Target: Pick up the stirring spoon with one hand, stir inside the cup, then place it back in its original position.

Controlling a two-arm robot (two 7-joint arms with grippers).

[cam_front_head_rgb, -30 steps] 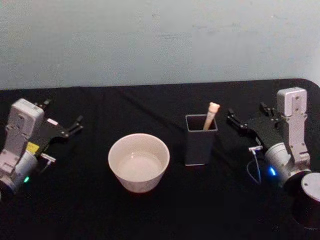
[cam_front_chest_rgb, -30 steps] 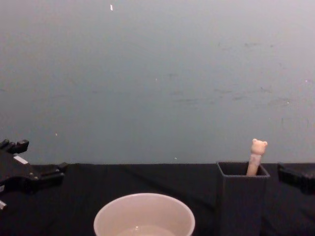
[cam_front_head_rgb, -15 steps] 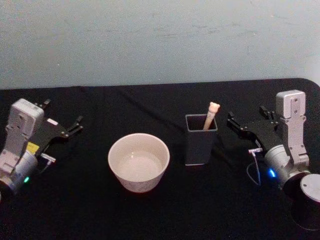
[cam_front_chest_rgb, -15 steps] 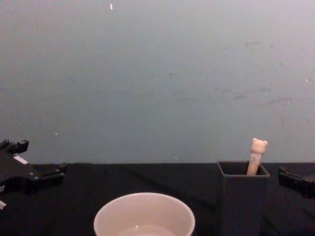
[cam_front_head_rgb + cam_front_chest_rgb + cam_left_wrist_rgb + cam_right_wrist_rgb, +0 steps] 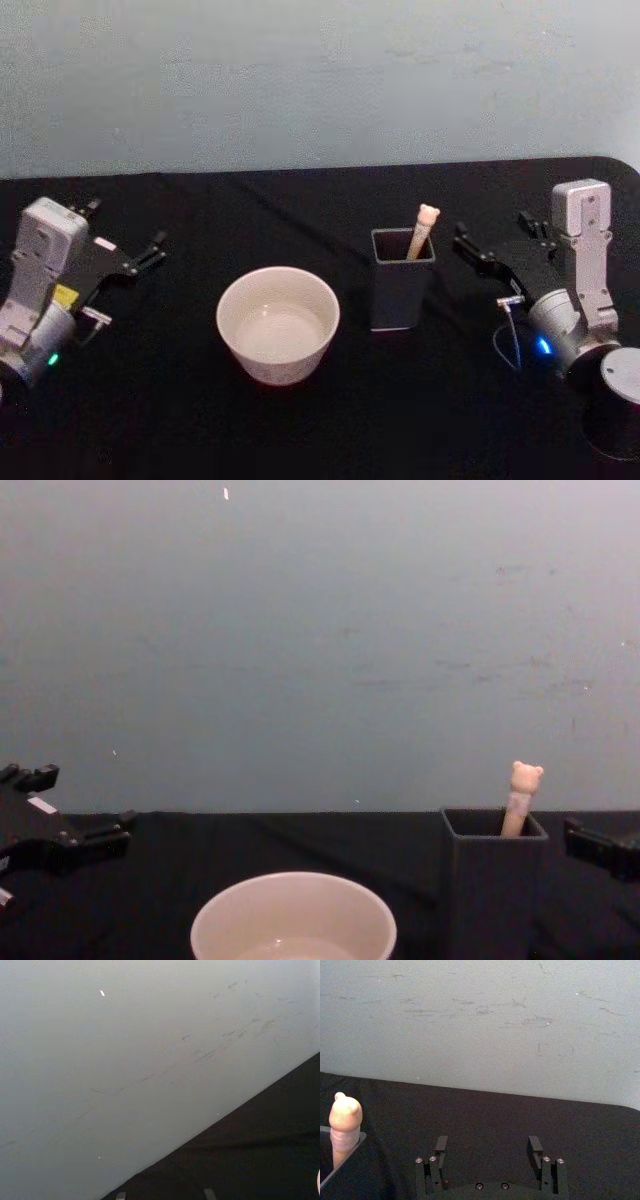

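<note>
Stirring spoon (image 5: 424, 228) upright in dark holder (image 5: 402, 285), right of cup (image 5: 278, 322); right gripper (image 5: 470, 243) fingers spread, near; off-centre pinch likely to tip holder; left gripper (image 5: 152, 250) parked far left, fingers seemingly spread.

Black cloth-covered tabletop (image 5: 300, 430) running back to a pale wall. On it, 2 things side by side near the middle: wide cream-white cup (image 5: 278, 323) to the left, dark grey square holder (image 5: 402, 279) to the right, close together but apart. Cream bear-topped stirring spoon (image 5: 422, 229) standing tilted in the holder.
</note>
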